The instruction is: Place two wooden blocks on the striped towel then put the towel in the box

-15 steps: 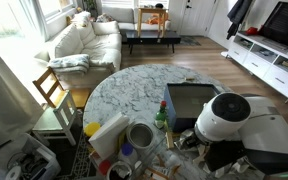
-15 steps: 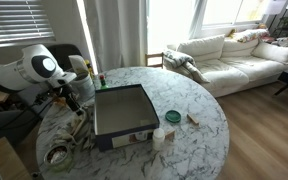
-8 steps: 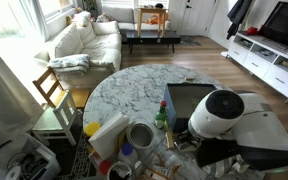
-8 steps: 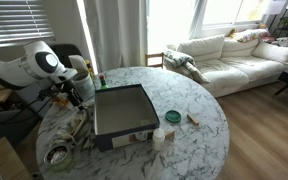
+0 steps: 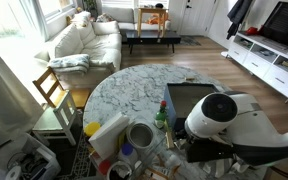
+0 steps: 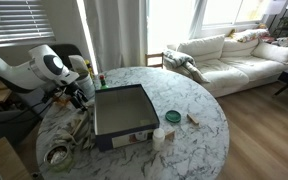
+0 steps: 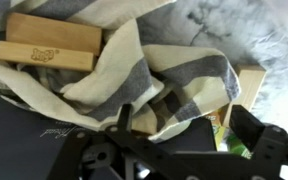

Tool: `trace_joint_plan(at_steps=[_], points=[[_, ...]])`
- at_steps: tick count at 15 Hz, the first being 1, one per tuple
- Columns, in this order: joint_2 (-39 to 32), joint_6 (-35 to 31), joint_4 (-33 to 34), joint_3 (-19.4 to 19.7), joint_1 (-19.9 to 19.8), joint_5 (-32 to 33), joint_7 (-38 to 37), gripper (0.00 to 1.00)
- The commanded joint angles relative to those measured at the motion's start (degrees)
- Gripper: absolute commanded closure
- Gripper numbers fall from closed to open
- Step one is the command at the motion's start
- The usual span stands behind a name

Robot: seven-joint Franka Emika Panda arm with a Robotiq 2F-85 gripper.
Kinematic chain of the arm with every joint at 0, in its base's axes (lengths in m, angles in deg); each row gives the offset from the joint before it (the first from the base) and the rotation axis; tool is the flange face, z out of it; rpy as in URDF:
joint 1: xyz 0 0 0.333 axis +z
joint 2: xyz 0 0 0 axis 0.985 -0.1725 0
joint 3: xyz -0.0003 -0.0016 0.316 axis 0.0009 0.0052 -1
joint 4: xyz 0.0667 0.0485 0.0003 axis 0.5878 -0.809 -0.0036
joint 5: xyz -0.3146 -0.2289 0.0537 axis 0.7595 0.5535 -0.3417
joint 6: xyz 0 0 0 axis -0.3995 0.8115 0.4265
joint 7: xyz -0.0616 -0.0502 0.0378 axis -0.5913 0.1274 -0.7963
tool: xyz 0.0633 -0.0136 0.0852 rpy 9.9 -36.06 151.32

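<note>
Ext. view: the arm (image 5: 216,115) bends low over the marble table (image 5: 134,85) beside the dark box (image 5: 189,97); its own bulk hides the gripper here; a green bottle (image 5: 161,118) stands just beside the box.

Other ext. view: arm (image 6: 46,66) reaches down at the table's edge, next to the box (image 6: 119,108); gripper too small to read; a loose wooden block (image 6: 193,119) lies on the marble near a green lid (image 6: 172,117), well apart from the arm.

Wrist view: gripper (image 7: 184,125) has its jaws spread wide over a bunched fold of the striped towel (image 7: 134,70) (contact w/ cloth can't be told), gripping nothing; two wooden blocks (image 7: 49,45) lie side by side, touching, on the towel; the box (image 7: 24,135) edges in beside the towel.
</note>
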Motion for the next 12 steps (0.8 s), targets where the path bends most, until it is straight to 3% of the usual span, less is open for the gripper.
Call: trace_joint_plan(at_steps=[1, 3, 10, 12], points=[[-2.7, -2.4, 1.8, 1.6, 0.4, 6.0, -8.2, 0.00], [-3.6, -1.8, 2.3, 1.4, 0.3, 6.3, -8.9, 0.28], [-1.3, 0.7, -0.5, -1.6, -1.1, -6.3, 3.4, 0.82], [0.9, 2.2, -1.7, -0.7, 0.7, -12.7, 9.7, 0.98]])
